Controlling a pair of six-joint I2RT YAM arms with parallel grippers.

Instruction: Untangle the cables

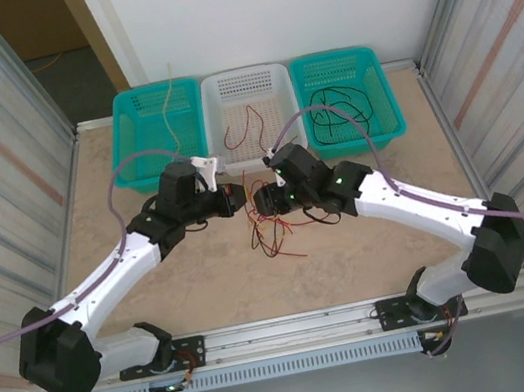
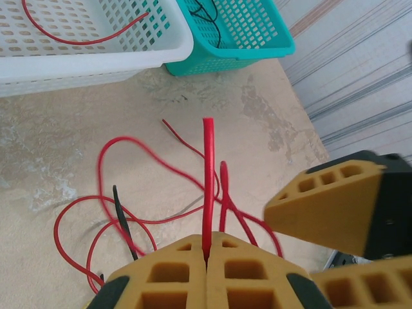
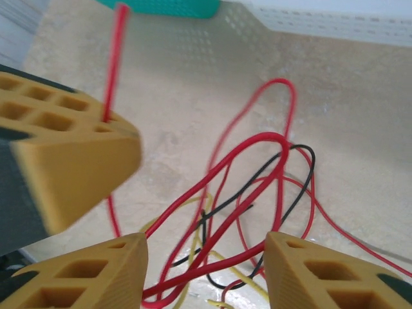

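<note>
Yellow foam fingers of the left gripper [image 2: 207, 239] are pinched together on one red cable [image 2: 208, 174], which runs straight toward 12 o'clock in the left wrist view. The right wrist view shows the right gripper [image 3: 206, 248] with its jaws apart and a loose tangle [image 3: 257, 187] of red, black and yellow cables looping between them. From above, single strands are hard to separate. Beyond, at 12 o'clock, a white basket [image 1: 212, 113] holds a red strand [image 1: 248, 127]. At 1 o'clock, a teal basket [image 1: 390, 102] holds a black strand [image 1: 338, 106].

cables [image 2: 207, 161] red, black, yellow | teal baskets [image 1: 125, 129] | white basket [image 1: 217, 112] | table [image 1: 355, 261] mottled beige
</note>
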